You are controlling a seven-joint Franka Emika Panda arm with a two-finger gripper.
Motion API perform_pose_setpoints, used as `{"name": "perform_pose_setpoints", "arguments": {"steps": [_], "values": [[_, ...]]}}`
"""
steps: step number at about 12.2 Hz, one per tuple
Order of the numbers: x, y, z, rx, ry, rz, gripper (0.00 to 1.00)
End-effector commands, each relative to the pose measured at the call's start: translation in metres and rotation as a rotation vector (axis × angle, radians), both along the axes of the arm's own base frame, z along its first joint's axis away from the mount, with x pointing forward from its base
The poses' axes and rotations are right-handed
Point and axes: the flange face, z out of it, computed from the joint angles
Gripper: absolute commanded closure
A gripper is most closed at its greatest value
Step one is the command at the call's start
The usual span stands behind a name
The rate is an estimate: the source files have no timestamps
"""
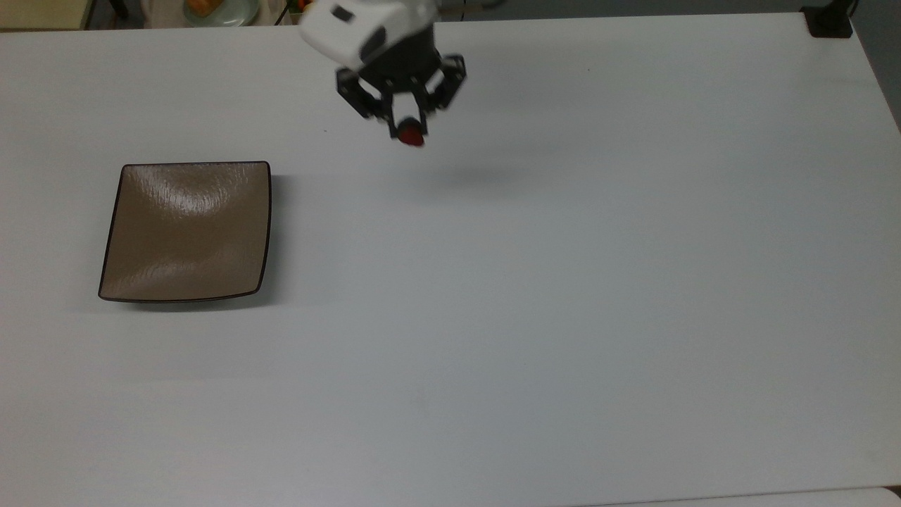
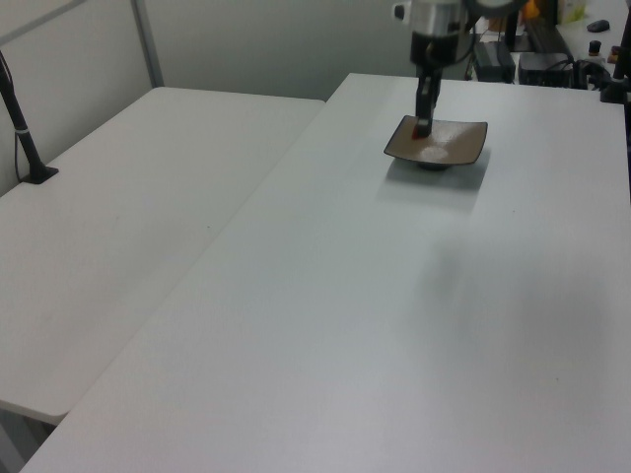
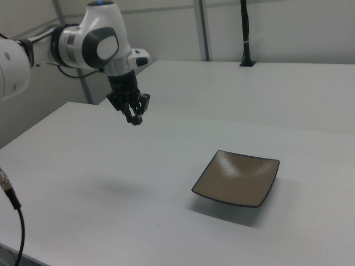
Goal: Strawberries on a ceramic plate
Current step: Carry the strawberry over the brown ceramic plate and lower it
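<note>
My gripper [image 1: 408, 132] hangs high above the white table, shut on a tiny red strawberry [image 1: 410, 135]. In the right view the gripper [image 3: 135, 119] is well above the table, and the strawberry [image 3: 136, 120] is a dark speck at its fingertips. The square tan-brown ceramic plate [image 1: 187, 229] lies bare at the top view's left, with the gripper to its upper right. In the left view the gripper [image 2: 424, 125] and strawberry [image 2: 423, 128] appear in front of the plate [image 2: 463, 144]. The plate [image 3: 237, 178] sits toward the right view's right, away from the gripper.
The white table [image 1: 535, 296] spreads wide around the plate. A second white table [image 2: 128, 197] stands alongside. A black post base [image 1: 829, 21] sits at the top view's upper right corner. A loose cable [image 3: 12, 202] hangs at the right view's lower left.
</note>
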Motion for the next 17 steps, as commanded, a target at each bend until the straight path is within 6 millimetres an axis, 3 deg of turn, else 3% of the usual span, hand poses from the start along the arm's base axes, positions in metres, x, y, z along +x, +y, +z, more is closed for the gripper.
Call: {"name": "perform_pose_setpoints", "arguments": {"steps": [1,5,10,13,17], "values": [[-0.028,-0.057,0.034,0.078,0.021,0.071,1.00],[-0.045,-0.150,0.050,0.075,0.002,0.196,1.00],[-0.042,-0.256,0.026,0.046,-0.062,0.203,1.00],[-0.017,-0.283,-0.008,0.008,-0.132,0.184,1.00],[0.013,-0.299,-0.062,-0.028,-0.185,0.165,1.00]]}}
